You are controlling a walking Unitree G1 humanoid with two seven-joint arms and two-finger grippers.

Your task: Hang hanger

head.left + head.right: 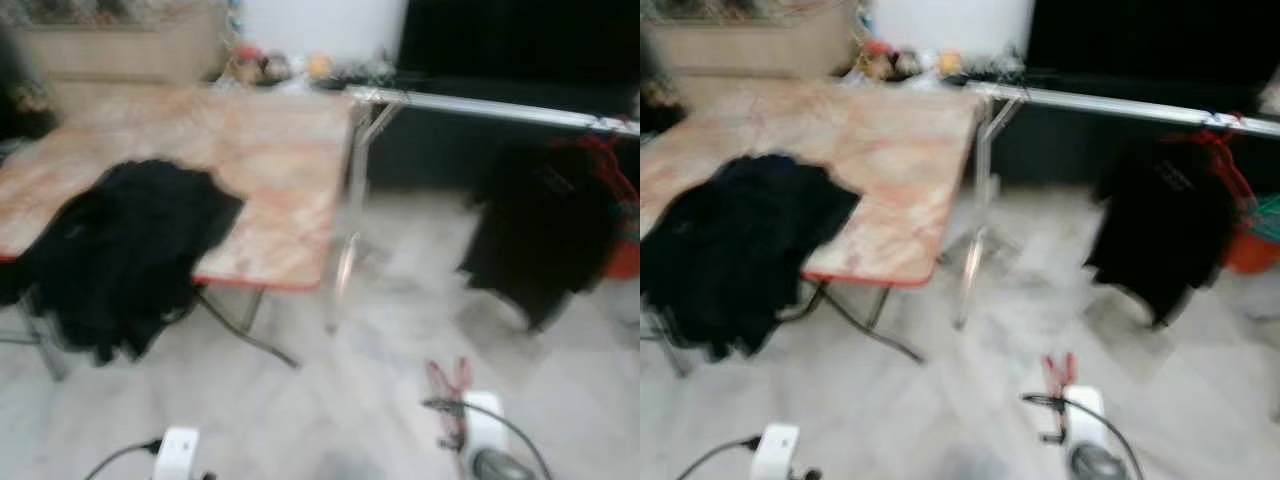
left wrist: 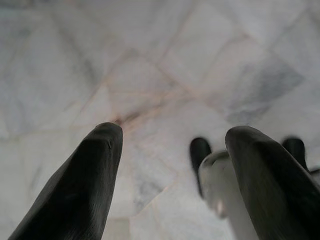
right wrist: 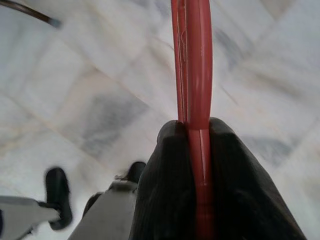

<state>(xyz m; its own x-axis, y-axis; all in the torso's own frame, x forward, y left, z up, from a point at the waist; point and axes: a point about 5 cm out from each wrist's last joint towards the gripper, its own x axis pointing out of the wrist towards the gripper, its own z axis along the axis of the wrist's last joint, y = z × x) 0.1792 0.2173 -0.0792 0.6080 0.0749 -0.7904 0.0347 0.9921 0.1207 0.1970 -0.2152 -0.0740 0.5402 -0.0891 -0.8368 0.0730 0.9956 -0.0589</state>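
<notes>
My right gripper [image 3: 197, 145] is shut on a red plastic hanger [image 3: 192, 65], which runs out past the fingertips over the marble floor. In the blurred left eye view the same red hanger [image 1: 447, 385] shows low down, just ahead of my right arm [image 1: 485, 435]. A silver clothes rail [image 1: 500, 108] crosses the upper right, well ahead of the held hanger. A black garment [image 1: 545, 230] hangs from the rail on another red hanger [image 1: 600, 150]. My left gripper [image 2: 172, 140] hangs open over the floor with nothing between its fingers.
A marble-patterned folding table [image 1: 270, 150] stands on the left, with a heap of black clothes [image 1: 125, 250] draped over its front edge. The rail's silver leg [image 1: 345, 250] stands beside the table's corner. An orange object [image 1: 1250, 250] sits at the far right.
</notes>
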